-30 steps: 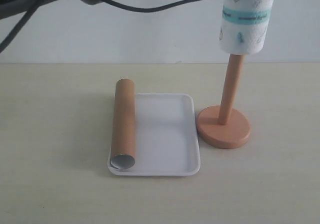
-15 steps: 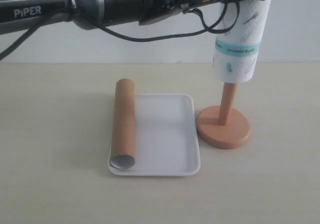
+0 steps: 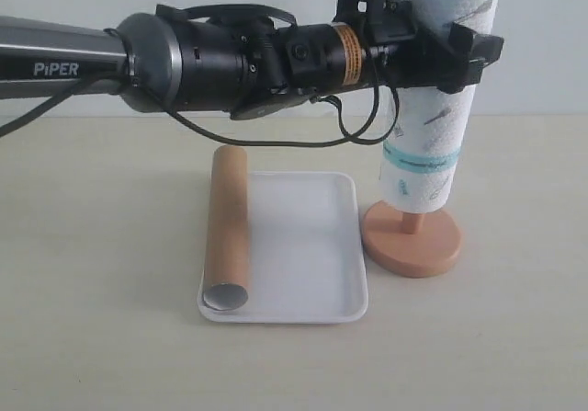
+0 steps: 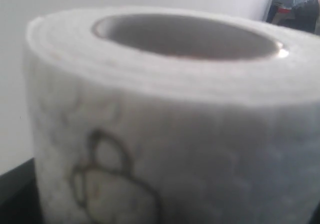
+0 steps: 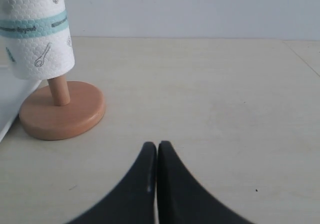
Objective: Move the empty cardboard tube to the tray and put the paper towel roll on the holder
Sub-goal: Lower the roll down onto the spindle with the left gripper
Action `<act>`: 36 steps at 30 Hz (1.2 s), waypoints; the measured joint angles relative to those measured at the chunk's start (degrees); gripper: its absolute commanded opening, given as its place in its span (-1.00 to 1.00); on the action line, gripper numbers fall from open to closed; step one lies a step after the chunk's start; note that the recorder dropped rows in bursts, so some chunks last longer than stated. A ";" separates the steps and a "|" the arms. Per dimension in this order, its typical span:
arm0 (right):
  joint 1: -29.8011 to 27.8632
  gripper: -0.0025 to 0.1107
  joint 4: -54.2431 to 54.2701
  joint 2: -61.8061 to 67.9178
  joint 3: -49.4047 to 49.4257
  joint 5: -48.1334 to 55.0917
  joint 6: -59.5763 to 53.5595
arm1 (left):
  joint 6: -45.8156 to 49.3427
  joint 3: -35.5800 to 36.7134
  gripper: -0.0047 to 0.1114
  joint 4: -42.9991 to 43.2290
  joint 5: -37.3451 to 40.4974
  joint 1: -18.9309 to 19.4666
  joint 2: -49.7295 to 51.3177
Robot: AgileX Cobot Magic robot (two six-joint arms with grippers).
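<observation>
The paper towel roll (image 3: 424, 144) is upright, threaded over the holder's post (image 3: 410, 222), its lower edge a little above the pink base (image 3: 413, 245). My left gripper (image 3: 443, 51) reaches across from the left and holds the roll's upper part. In the left wrist view the roll (image 4: 175, 134) fills the picture and hides the fingers. The cardboard tube (image 3: 228, 227) lies along the left side of the tray (image 3: 312, 245). My right gripper (image 5: 157, 145) is shut and empty, well above the table, with the roll (image 5: 35, 28) and the holder base (image 5: 62, 111) apart from it.
The left arm's black body (image 3: 230, 57) and its cables span the scene above the tray. A pale wooden table (image 3: 92, 273) lies all around, with a white wall behind. A corner of the tray (image 5: 10, 103) shows beside the holder base in the right wrist view.
The left arm has come down into view, lowering the roll along the post from near its top to just above the base. Tube and tray have not moved.
</observation>
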 measured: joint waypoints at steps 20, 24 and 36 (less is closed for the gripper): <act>0.00 -0.96 0.00 0.00 0.00 0.00 0.00 | 20.09 11.42 -0.85 -16.09 -14.37 0.00 0.67; 0.00 -0.96 0.00 0.00 0.00 0.00 0.00 | 20.17 11.45 -0.85 -16.09 -15.57 0.00 2.41; 0.00 -0.96 0.00 0.00 0.00 0.00 0.00 | 20.94 11.55 -0.69 -16.09 -16.35 0.00 4.07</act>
